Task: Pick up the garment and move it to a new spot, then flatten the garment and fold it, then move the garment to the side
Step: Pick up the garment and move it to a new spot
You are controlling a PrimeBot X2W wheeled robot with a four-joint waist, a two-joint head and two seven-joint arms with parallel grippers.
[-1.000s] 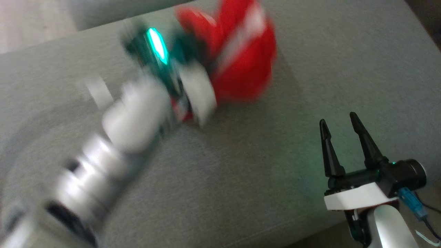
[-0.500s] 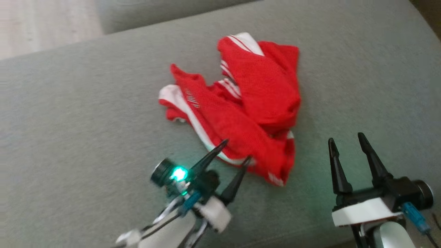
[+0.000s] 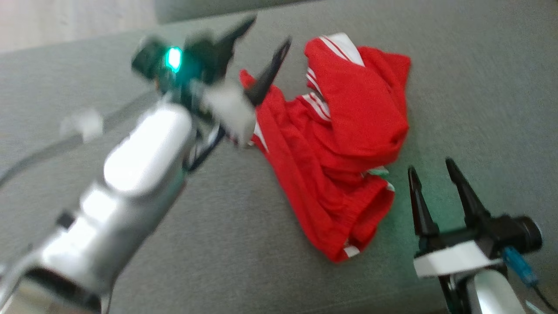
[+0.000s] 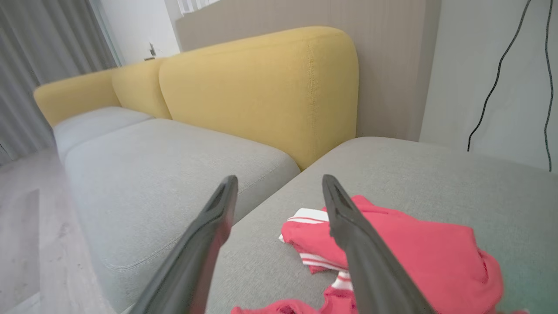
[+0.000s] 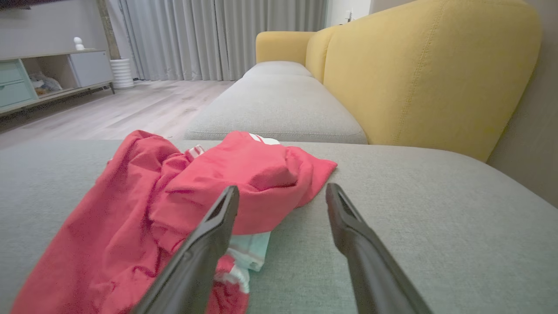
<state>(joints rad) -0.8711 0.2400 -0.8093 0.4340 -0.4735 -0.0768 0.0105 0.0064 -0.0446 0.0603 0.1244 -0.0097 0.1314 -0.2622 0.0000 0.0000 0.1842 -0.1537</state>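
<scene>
"On the grey cushion (image 3: 479, 87), where did the garment (image 3: 344, 144) lie from your two pincers?"

"It lay crumpled in the middle, between them. My left gripper (image 3: 268, 31) was at its far left edge, raised over the cloth as far as I could judge, with the fingers pointing to the far right. My right gripper (image 3: 430, 168) was at the near right, just beside the near end of the cloth, with a small gap."

"Did the jaws hold anything?"

"No. Both stood wide open, and both were empty."

"How did the long axis run?"

"From far to near, a little slanted. The thick bunch with the white stripes was far, and the narrow red end was near. Seen along my left fingers the cloth was to the right and below. Seen along my right fingers it was to the left."

"Which arm was nearer, then?"

"I judged the right one nearer to the near end, and the left one nearer to the far edge. For flattening, each should take its own end and pull along this axis."
</scene>
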